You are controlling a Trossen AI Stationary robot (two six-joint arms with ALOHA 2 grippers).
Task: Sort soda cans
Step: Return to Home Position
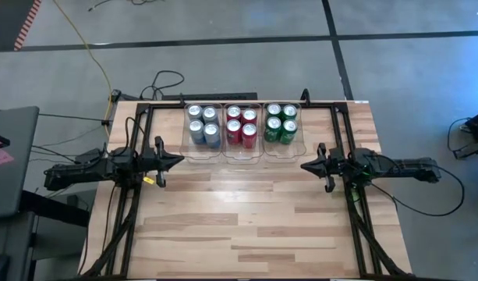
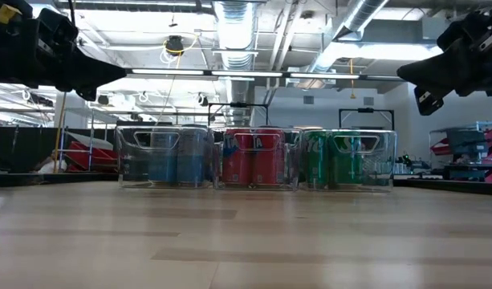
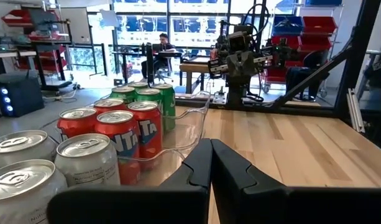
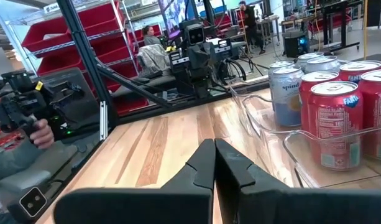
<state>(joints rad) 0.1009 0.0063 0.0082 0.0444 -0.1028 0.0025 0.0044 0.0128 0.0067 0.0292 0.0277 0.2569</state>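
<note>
Dark fingers of the left gripper [image 1: 176, 161] were pressed together, pinching nothing, as its wrist view showed. That gripper hung over the left side of the wooden table [image 1: 246, 226], pointing right toward the middle. The right gripper [image 1: 305, 165] mirrored it over the right side, pointing left, its fingers likewise closed on nothing. In the low view both were raised well above the tabletop. They were well apart from each other and from the cans.

Beyond them, along the far edge of the table, 3 clear plastic bins stood side by side in a row. The left bin [image 1: 201, 152] held 4 silver-grey cans [image 1: 203, 125] with blue print, upright in a 2-by-2 block. The middle bin [image 1: 243, 154] held 4 red cans [image 1: 241, 125], also upright in 2 pairs. The right bin [image 1: 283, 151] held 4 green cans [image 1: 281, 123] set the same way. Each block sat toward the far end of its bin, leaving bare floor at the near end.

Off the table, in the right wrist view, a person's hand [image 4: 41, 132] gripped a dark handheld device.
</note>
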